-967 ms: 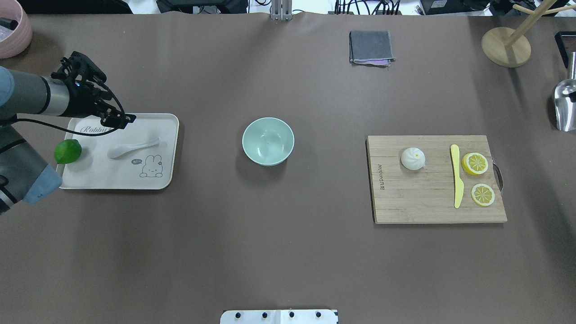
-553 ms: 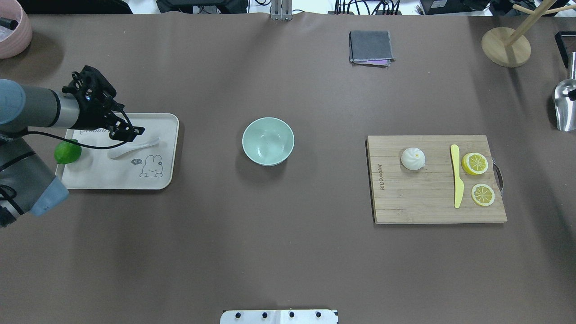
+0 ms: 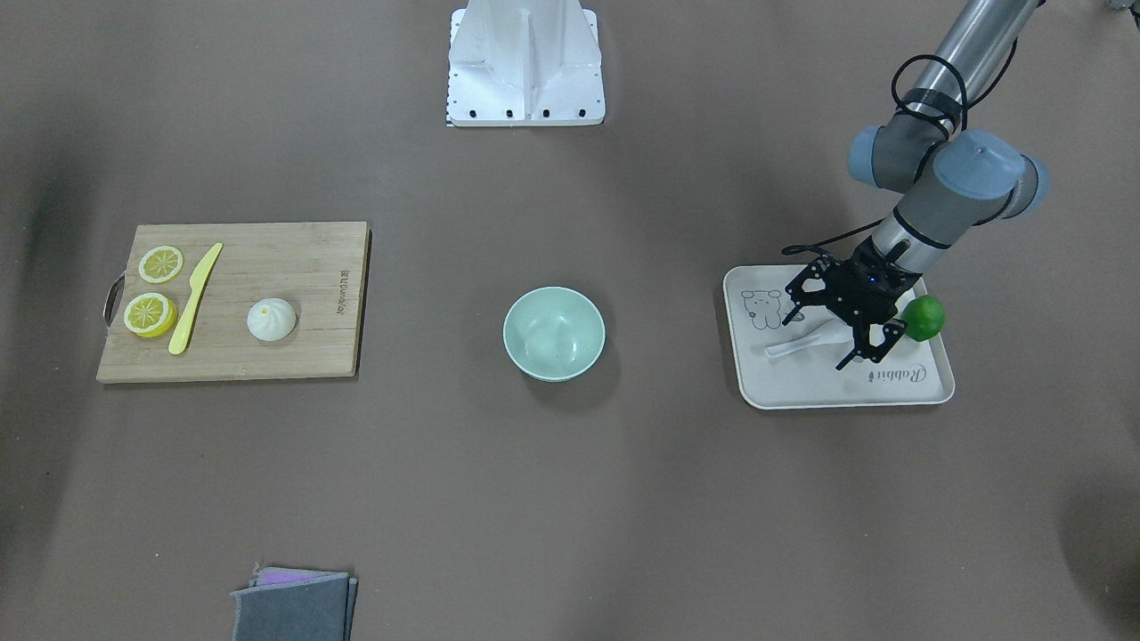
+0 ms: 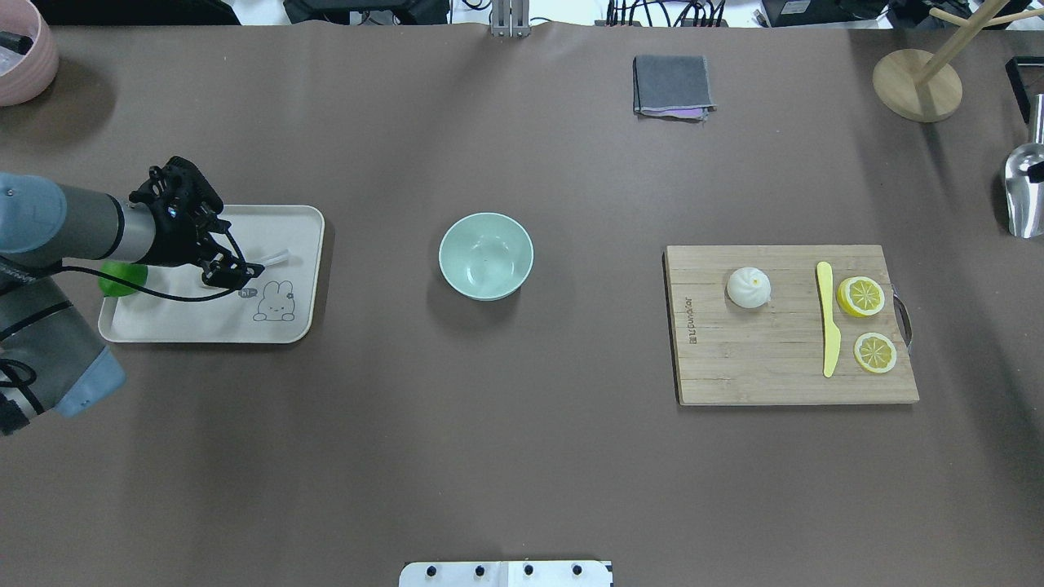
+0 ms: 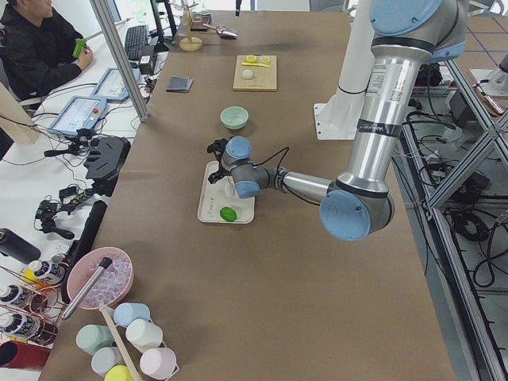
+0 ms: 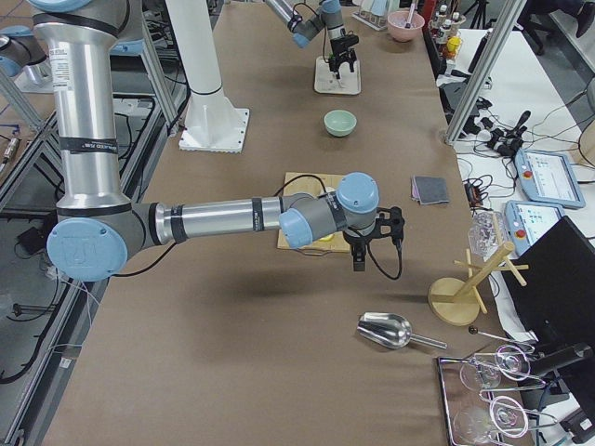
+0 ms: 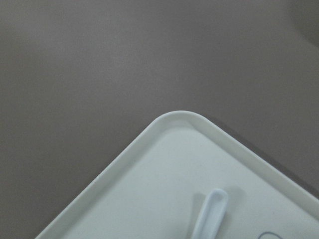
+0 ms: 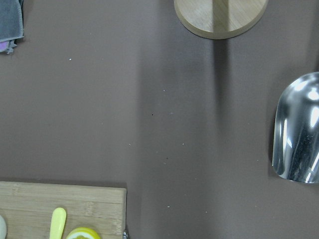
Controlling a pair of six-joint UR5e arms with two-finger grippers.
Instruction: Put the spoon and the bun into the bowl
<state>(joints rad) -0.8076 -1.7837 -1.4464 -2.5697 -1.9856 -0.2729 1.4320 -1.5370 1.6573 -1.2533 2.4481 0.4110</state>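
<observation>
What worries us most is the pickup itself: the spoon (image 3: 788, 347) is glossy and lies flat and shallow on the cream tray (image 3: 802, 392), so fingers closing a little too high would likely slide off its rounded handle, and closing too low would press on the tray and could shove it. An off-centre pinch could also spin the spoon or flick it toward the lime (image 3: 924, 318) beside the wrist. Later, a loosely held spoon could tilt and drop short of the bowl (image 4: 465, 244), which stands empty at mid-table, well apart from the tray. The bun (image 4: 749, 287) sits on the cutting board (image 4: 758, 367) on the far side of the bowl, near the yellow knife (image 4: 828, 318) and 2 lemon slices (image 4: 861, 296); it looks soft, so a hard squeeze could dent it. The left gripper (image 3: 815, 343) is low over the tray with its jaws spread wide, 1 finger on each side of the spoon, which runs between them; it grips nothing, and the tips are clear of the tray. The left wrist view shows only the handle tip and a tray corner. The right gripper (image 6: 359, 265) hangs over bare table between the board and a metal scoop (image 4: 1024, 191); it is wide open.
</observation>
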